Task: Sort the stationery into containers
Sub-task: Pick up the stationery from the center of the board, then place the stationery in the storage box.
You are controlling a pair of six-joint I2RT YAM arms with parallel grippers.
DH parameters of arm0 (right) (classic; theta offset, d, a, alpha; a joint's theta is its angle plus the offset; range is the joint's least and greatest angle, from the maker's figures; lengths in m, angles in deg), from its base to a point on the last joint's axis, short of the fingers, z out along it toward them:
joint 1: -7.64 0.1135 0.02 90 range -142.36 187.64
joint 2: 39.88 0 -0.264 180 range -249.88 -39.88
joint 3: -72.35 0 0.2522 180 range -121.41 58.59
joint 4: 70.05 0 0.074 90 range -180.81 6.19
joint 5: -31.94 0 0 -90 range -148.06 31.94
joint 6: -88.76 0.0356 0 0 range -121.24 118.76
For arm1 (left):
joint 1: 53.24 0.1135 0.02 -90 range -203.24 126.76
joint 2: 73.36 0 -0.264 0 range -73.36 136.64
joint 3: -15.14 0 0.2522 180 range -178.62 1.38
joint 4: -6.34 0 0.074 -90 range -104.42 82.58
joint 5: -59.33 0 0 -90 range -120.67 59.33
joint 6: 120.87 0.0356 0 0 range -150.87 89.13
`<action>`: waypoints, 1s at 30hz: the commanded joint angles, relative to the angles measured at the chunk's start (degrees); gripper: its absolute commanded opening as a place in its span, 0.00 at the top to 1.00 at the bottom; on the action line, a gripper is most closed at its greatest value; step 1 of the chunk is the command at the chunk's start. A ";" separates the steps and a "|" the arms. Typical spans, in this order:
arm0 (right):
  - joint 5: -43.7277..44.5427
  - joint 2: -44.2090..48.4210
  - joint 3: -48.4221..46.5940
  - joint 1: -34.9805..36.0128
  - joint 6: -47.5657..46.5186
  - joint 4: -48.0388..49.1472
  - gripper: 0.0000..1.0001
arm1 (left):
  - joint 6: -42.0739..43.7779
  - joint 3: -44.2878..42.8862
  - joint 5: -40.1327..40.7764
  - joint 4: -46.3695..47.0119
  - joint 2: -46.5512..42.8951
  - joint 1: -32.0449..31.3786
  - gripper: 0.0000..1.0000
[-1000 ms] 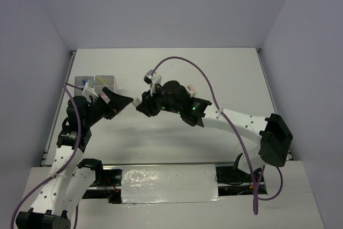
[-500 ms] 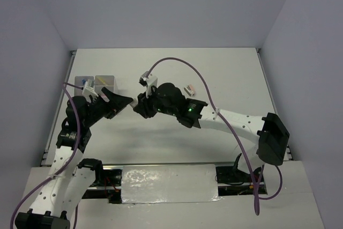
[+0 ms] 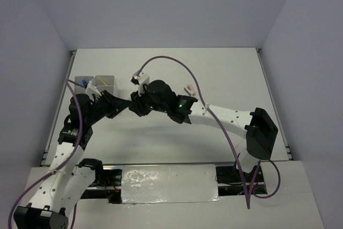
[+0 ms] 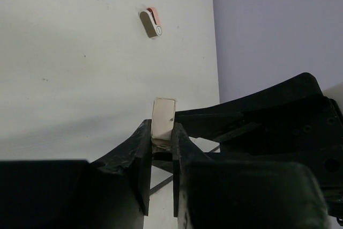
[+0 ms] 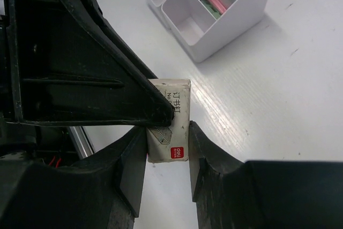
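From above, the left gripper [image 3: 122,105] and the right gripper [image 3: 134,105] meet tip to tip over the table [image 3: 225,68], just to the right of the organizer [image 3: 95,78]. What they share is hidden between them. One loose stapler [image 3: 188,88] lies apart on the right arm's side, and blue and yellow items show in the organizer's two visible compartments.

The left wrist camera shows the left pincer's jaws drawn in narrow against both faces of a small white box [image 4: 163,113], which stands upright between them and above the table. The single pink-and-grey stapler [image 4: 151,22] lies well beyond it.

The right wrist camera shows the right pincer [image 5: 167,132] partly closed, its two fingers pressing the sides of the same box [image 5: 169,119], while a finger of the left pincer bears on the middle of the box's face. So there is one box and two grips. The organizer [image 5: 236,22] stands near, with one pink item [image 5: 217,2] in a compartment and something green beside it.

The likely risk is in the handover. If the right fingers let go before the left grip is firm, the box could drop. If either arm pulls while both clamp, the box could twist or get crushed.
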 commanded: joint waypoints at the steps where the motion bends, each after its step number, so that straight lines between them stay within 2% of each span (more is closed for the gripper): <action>1: -1.05 0.04 -2.30 0.53 -0.78 0.97 0.87 | 4.18 -4.23 0.79 -1.38 1.31 -0.31 1.00; 2: -1.49 0.30 -0.91 0.35 -0.61 1.84 0.60 | 5.32 -5.98 3.67 -3.05 1.67 -0.31 1.00; 3: -2.01 0.74 0.07 0.27 -0.61 2.98 0.46 | 7.07 -6.69 5.09 -5.68 2.19 -0.40 1.00; 5: -2.46 2.06 1.82 -0.35 -0.34 4.13 0.01 | 8.75 -8.88 10.34 -8.59 2.55 -0.40 1.00; 8: -1.67 4.78 4.45 -2.37 0.18 2.99 0.00 | 11.04 -11.26 17.29 -13.78 3.08 -0.40 1.00; 11: -1.05 9.87 9.03 -5.00 0.62 2.73 0.00 | 12.62 -14.51 29.76 -20.18 5.70 -0.22 1.00; 12: -1.05 12.50 10.17 -6.40 0.54 2.46 0.00 | 12.10 -15.30 36.85 -21.68 7.89 0.21 1.00; 14: -1.05 14.71 12.37 -7.64 0.27 -0.17 0.00 | 10.00 -16.27 44.35 -25.47 10.01 1.00 1.00; 15: -0.27 16.90 13.08 -7.91 0.01 -1.05 0.00 | 6.51 -16.19 51.79 -26.61 11.85 2.58 1.00; 18: 1.32 21.30 16.15 -8.17 -0.60 -3.34 0.00 | -1.25 -14.62 61.14 -29.35 14.67 8.02 1.00; 21: 0.88 25.95 19.31 -8.08 -0.78 -4.74 0.00 | -3.72 -14.08 62.93 -26.89 17.13 12.16 1.00; 30: -0.52 35.81 26.18 -8.26 0.01 -6.24 0.00 | -3.82 -17.68 64.43 -19.33 25.57 17.00 1.00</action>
